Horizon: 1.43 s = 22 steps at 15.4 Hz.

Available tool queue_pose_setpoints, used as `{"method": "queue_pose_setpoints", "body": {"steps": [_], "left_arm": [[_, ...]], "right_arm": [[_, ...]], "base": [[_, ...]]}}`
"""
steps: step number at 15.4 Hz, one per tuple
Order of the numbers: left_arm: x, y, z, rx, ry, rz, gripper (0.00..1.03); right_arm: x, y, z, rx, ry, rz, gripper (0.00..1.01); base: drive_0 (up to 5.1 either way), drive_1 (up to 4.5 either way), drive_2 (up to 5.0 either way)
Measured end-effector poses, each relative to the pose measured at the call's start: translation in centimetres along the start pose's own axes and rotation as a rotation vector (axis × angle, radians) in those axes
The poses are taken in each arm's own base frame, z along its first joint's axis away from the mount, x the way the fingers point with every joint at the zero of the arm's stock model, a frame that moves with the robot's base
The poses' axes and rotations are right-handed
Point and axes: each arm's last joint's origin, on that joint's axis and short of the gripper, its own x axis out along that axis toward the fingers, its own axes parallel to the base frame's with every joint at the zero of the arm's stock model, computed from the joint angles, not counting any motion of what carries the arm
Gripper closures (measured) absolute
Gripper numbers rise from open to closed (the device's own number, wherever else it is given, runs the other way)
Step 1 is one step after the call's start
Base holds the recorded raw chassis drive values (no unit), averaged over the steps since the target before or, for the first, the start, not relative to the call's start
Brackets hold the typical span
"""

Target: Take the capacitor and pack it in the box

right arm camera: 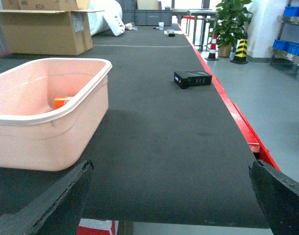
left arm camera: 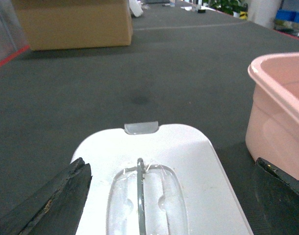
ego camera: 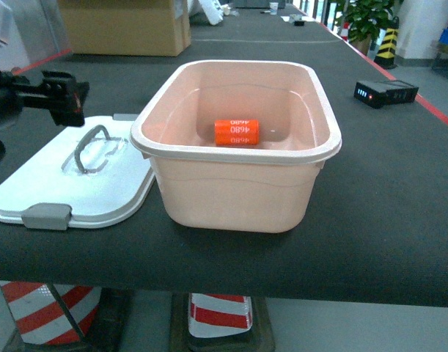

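We are holding our left gripper [left arm camera: 171,196] with its jaws spread wide apart and gripping nothing. Directly between and below the jaws the white lid [left arm camera: 154,161] is lying flat on the dark table [left arm camera: 139,73], its clear arched handle [left arm camera: 140,196] running along the midline of the gap and its grey tab [left arm camera: 141,128] sitting at the far edge, ahead of the jaws. Just outside the jaw on the box's side, the pale pink box [left arm camera: 279,107] is standing open, apart from the lid in the wrist view. Far ahead and off to the other side, a brown cardboard carton [left arm camera: 73,22] is resting on the table.

We are keeping our right gripper [right arm camera: 171,196] open too — jaws wide apart, empty, with bare table between them. The box [right arm camera: 46,112] is sitting ahead of the inner jaw, and the orange capacitor [right arm camera: 62,102] is peeking over its rim from inside. Ahead and slightly toward the outer jaw, well apart from the box, a black device [right arm camera: 192,78] is lying near the table's red edge.

From the head view, the capacitor [ego camera: 237,132] is lying on its side on the box [ego camera: 238,183] floor — white digits showing — while the lid [ego camera: 77,183] is lying beside the box, its edge at the box's wall.
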Motion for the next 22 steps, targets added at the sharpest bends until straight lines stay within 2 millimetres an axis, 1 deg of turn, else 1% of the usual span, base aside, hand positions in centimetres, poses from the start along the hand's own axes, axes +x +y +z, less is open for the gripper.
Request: {"method": "queue_pose_setpoints", "body": {"steps": [4,5,6,7,8,10,13,14,17,19,22], "left_arm": [[4.2,0.7,-4.0,-0.004,0.076,0.035,0.05],[5.5,0.8,-5.5,-0.005,0.114,0.020,0.05],[6.5,0.5,-6.6,-0.004,0.148,0.009,0.05],[7.1,0.5,-7.3,-0.006,0.169,0.005,0.05],[7.3,0.4,-7.6,-0.011,0.187,0.002,0.05],[7.4,0.4,-7.7,-0.018,0.206,0.002,0.05],[7.3,0.3,-8.8,-0.025,0.237,0.000,0.05],[7.3,0.3,-9.0,-0.027,0.241,0.001,0.14],[7.3,0.3,-8.9,-0.030,0.233,0.002,0.46],[7.3,0.3,-8.9,-0.031,0.227,0.007,0.70],[7.3,0.4,-8.9,-0.033,0.228,0.018,1.01]], "right_arm": [[0.0,0.0,0.0,0.000,0.000,0.000,0.03],[0.0,0.0,0.0,0.000,0.000,0.000,0.03],[0.0,0.0,0.0,0.000,0.000,0.000,0.03],[0.0,0.0,0.0,0.000,0.000,0.000,0.03],[0.0,0.0,0.0,0.000,0.000,0.000,0.03],[0.0,0.0,0.0,0.000,0.000,0.000,0.03],[0.0,0.0,0.0,0.000,0.000,0.000,0.03],[0.0,0.0,0.0,0.000,0.000,0.000,0.03],[0.0,0.0,0.0,0.000,0.000,0.000,0.03],[0.0,0.0,0.0,0.000,0.000,0.000,0.03],[0.0,0.0,0.0,0.000,0.000,0.000,0.03]], "base": [[0.0,0.00,0.0],[0.0,0.00,0.0],[0.0,0.00,0.0],[0.0,0.00,0.0],[0.0,0.00,0.0],[0.0,0.00,0.0],[0.0,0.00,0.0],[0.0,0.00,0.0],[0.0,0.00,0.0],[0.0,0.00,0.0],[0.0,0.00,0.0]]}}
